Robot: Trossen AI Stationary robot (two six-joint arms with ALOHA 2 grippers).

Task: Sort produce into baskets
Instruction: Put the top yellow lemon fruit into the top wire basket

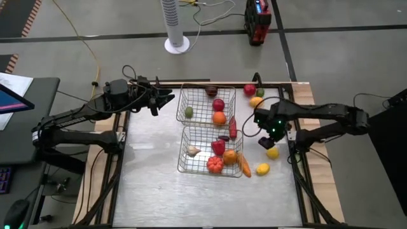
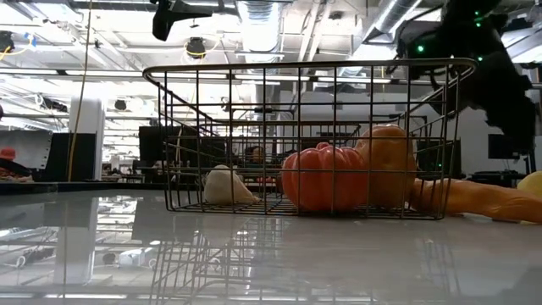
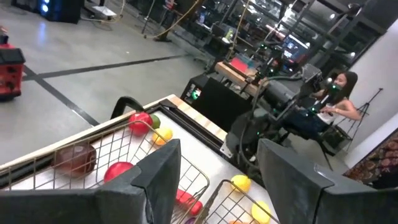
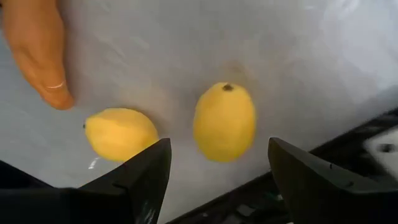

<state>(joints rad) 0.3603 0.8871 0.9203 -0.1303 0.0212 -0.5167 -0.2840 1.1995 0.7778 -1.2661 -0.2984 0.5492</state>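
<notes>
Two wire baskets sit mid-table, the far basket (image 1: 206, 105) and the near basket (image 1: 210, 149); both hold several toy fruits. My left gripper (image 1: 166, 98) hangs open and empty above the far basket's left rim. My right gripper (image 1: 267, 137) is open and empty above the table to the right of the baskets. In the right wrist view a yellow fruit (image 4: 224, 121) lies on the table beyond the open fingers, a second yellow fruit (image 4: 121, 134) beside it. They show in the high view as the first (image 1: 273, 152) and the second (image 1: 262, 169).
An orange carrot (image 1: 244, 165) lies against the near basket's right side. A red pepper (image 1: 233, 127) lies by the far basket's right rim. Red (image 1: 249, 90), green (image 1: 260, 93) and yellow (image 1: 255, 102) fruits lie at the far right. A person (image 3: 336, 93) sits beyond the table.
</notes>
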